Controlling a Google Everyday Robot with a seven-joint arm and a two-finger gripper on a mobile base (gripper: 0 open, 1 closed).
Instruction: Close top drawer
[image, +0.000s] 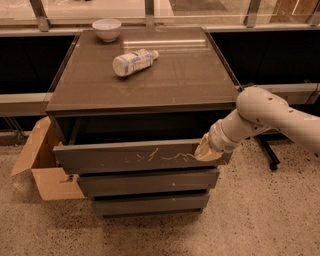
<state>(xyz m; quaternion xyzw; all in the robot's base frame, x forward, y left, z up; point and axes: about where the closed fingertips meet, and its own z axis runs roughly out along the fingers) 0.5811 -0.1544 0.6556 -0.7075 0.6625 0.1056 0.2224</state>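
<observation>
The top drawer (130, 157) of a dark grey-brown cabinet stands pulled out, its flat front marked with pale scratches right of centre. Its inside is dark. My gripper (206, 150) is at the right end of the drawer front, touching it, at the end of a white arm (265, 117) that reaches in from the right. Two narrower drawer fronts (147, 182) sit below it, further back.
On the cabinet top (165, 85) lie a plastic bottle (132, 61) on its side and a white bowl (107, 29) at the back left. An open cardboard box (42, 165) stands on the floor at the left. A chair base (267, 155) is behind my arm.
</observation>
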